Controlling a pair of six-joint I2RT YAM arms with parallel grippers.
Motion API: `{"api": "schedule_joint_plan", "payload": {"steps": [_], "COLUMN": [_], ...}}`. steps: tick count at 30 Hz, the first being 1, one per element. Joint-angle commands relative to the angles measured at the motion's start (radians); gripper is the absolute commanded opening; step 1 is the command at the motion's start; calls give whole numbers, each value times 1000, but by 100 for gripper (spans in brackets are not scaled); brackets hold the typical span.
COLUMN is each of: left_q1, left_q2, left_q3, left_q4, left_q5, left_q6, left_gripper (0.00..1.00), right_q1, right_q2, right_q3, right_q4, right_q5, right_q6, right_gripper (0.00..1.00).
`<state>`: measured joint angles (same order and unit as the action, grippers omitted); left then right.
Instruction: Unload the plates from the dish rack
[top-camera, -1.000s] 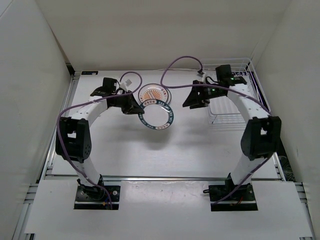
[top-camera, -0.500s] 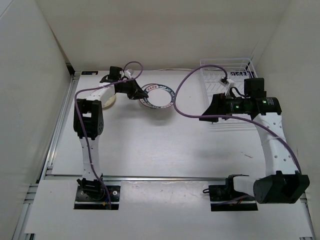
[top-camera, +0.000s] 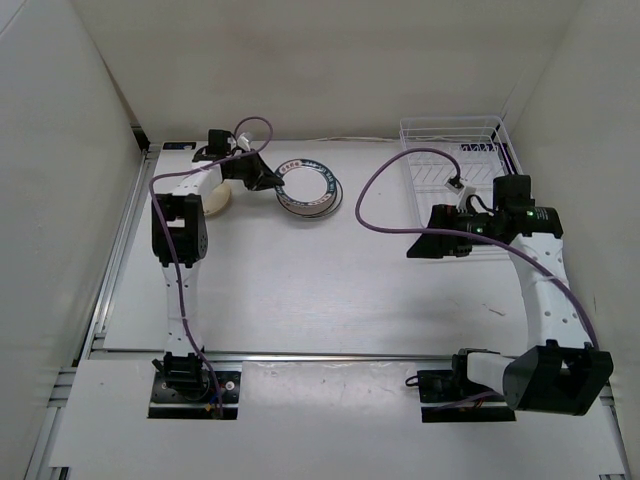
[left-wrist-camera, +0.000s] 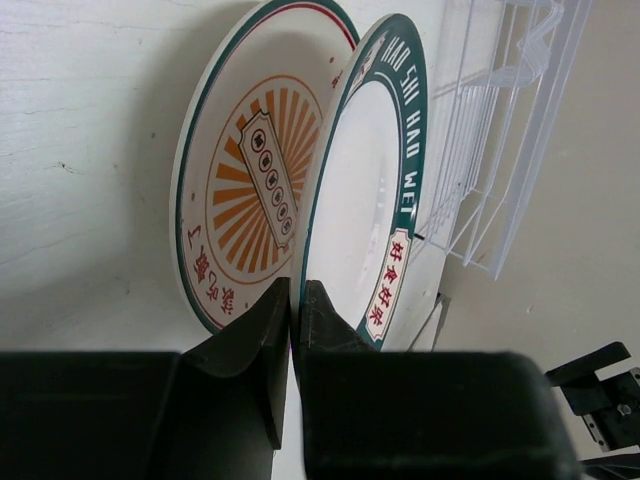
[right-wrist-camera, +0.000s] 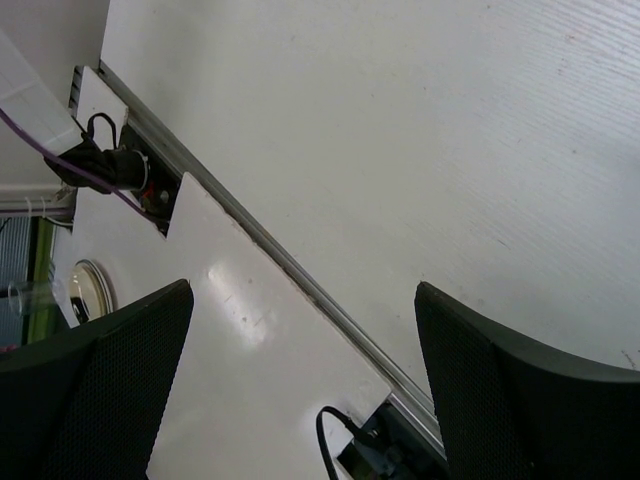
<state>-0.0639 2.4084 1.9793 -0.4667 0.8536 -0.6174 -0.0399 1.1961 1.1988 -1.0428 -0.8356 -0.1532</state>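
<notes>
Carried the green-rimmed plate (top-camera: 305, 187) a little back and down since a second ago, and swung the right hand (top-camera: 418, 246) away from it to the front of the dish rack (top-camera: 455, 165). Now pinches that plate's near rim with the left hand (top-camera: 268, 177), fingers closed hard on the edge, plain from the left wrist. Holds it tilted, leaning over the orange-centred plate (left-wrist-camera: 240, 180), itself flat on the counter (top-camera: 330, 290); cannot tell whether the two rims touch at the near side. Has the small tan plate (top-camera: 222, 200) just left of that pair, half hidden by the left arm. Spreads the right hand's fingers wide with nothing between them, hovering above bare counter just before the rack's front edge. Finds the rack in the far right corner, close to the side wall and well apart from the plates. Offers open counter between the pair and the rack, and across the whole near half down to the rail (top-camera: 330, 354); crowds only the far-left strip, among arm, tan plate and back wall.
</notes>
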Motion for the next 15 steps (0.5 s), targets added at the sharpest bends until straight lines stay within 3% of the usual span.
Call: {"api": "schedule_joint_plan", "payload": {"steps": [1, 7, 15], "left_q1": [-11, -11, -11], "left_q2": [-20, -32, -65], "left_q3": [41, 19, 0], "left_q4": [19, 19, 19], "left_q5": [21, 9, -24], "left_q6": [22, 31, 62], "left_gripper": [12, 33, 46], "right_q1": [-6, -6, -6], "right_q2": [-30, -41, -69], "right_q3": [-19, -37, -77], "right_q4": [30, 53, 73], "right_q5": [-13, -13, -22], "right_q6": [3, 14, 23], "right_gripper": [94, 95, 95]}}
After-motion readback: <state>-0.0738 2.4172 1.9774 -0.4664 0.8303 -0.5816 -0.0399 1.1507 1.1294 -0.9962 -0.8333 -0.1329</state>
